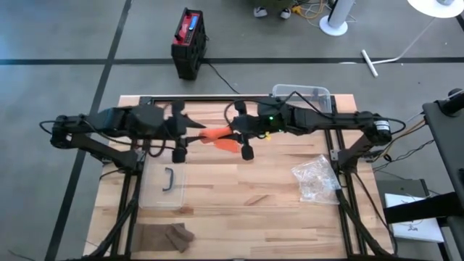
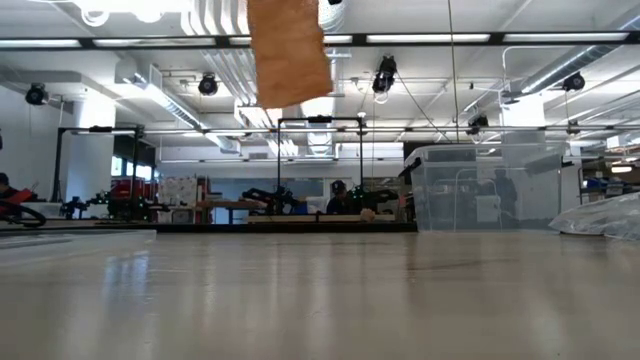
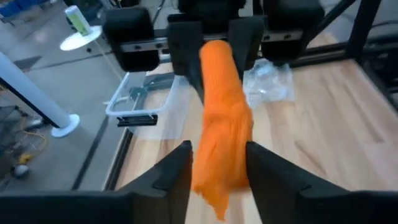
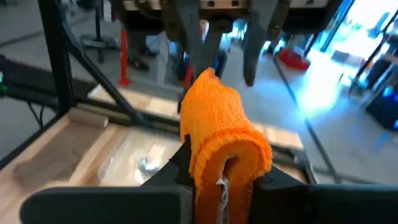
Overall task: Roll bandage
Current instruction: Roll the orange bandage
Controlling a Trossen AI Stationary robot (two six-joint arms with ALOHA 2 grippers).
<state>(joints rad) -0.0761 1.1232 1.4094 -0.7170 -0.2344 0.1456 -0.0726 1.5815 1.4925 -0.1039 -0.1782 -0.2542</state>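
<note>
Orange bandage [image 4: 224, 140] pinched in right gripper [image 4: 221, 180], no legible writing

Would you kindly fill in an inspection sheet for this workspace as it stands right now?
Surface: light wooden table, slatted.
Job's things: orange fabric bandage, partly rolled, held off the table between both arms.
Clutter: clear plastic lid with dark handle; crumpled clear plastic bag; clear plastic bin at far edge; brown cloth pieces at near edge.
Grippers: left gripper, fingers either side of the bandage, slightly apart; right gripper shut on the bandage's rolled end.
Cables: black cable from the black-and-red box on the floor.
Surroundings: grey floor, workshop benches beyond.
</note>
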